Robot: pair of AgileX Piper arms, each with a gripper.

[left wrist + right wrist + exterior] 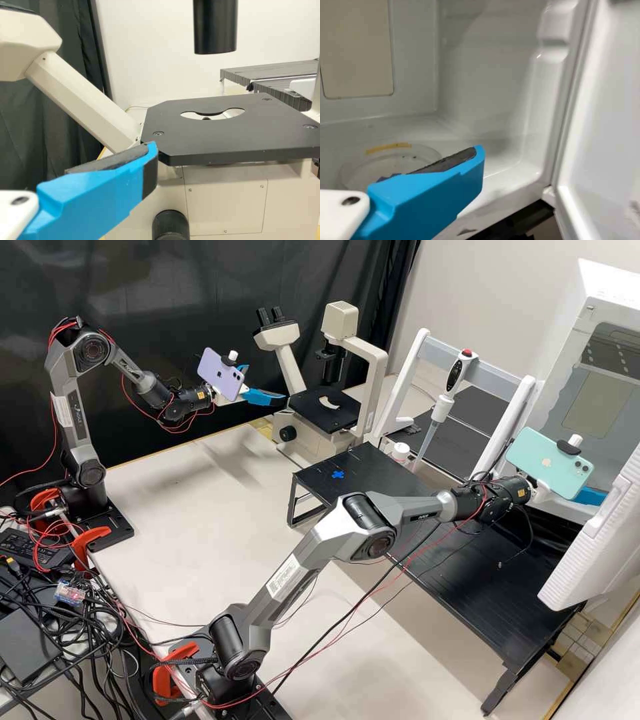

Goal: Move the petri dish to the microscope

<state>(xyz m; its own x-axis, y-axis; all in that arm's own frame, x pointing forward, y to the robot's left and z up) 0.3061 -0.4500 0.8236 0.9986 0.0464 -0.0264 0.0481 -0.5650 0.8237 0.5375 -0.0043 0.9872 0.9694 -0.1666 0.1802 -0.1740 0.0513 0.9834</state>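
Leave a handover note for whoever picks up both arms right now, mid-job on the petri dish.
Left gripper: open, holding nothing, beside the microscope stage.
Right gripper: open, holding nothing, at the opening of the white box, whose door stands open.
Dish: a clear round dish with a yellow strip, apparently the petri dish, lies on the box's floor.
Done: box open, right gripper near the dish.
Left to do: grip the dish, bring it out and set it on the stage.
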